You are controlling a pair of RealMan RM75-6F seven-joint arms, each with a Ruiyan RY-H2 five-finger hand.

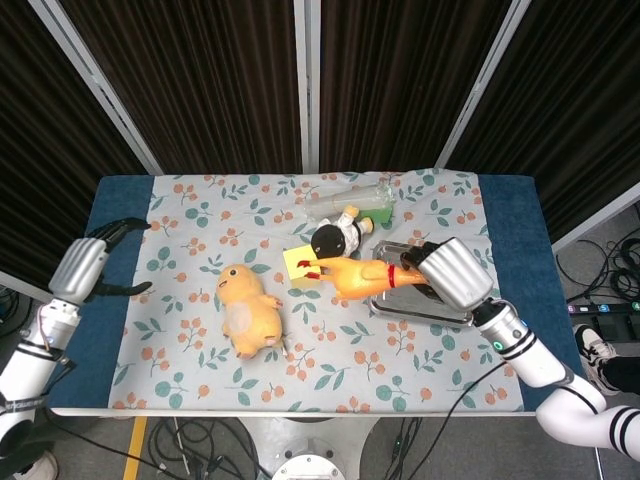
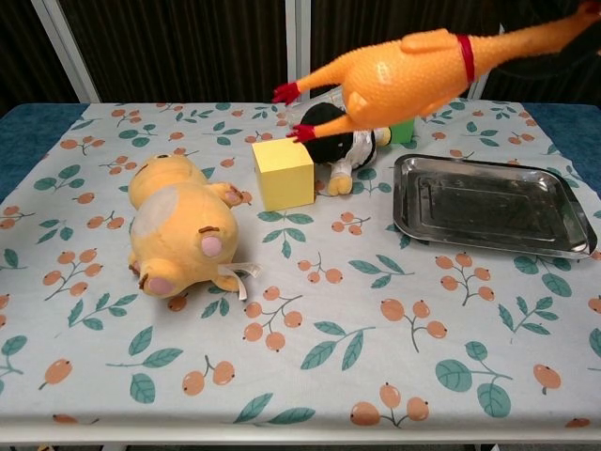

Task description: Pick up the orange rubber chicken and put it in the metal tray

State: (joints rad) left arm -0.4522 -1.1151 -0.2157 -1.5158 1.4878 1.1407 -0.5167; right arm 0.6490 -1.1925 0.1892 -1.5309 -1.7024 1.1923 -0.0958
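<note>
right hand (image 1: 452, 275) grips the orange rubber chicken (image 2: 413, 70) by its neck end, carrying it in the air, feet toward the yellow block (image 2: 283, 173). carry step: shift it left, away from the metal tray (image 2: 493, 204). left hand (image 1: 82, 268) hangs spread, holding nothing.

Metal tray (image 2: 563, 246) open above; doll (image 2: 331, 132) & yellow block (image 2: 282, 173) crowd left.
</note>
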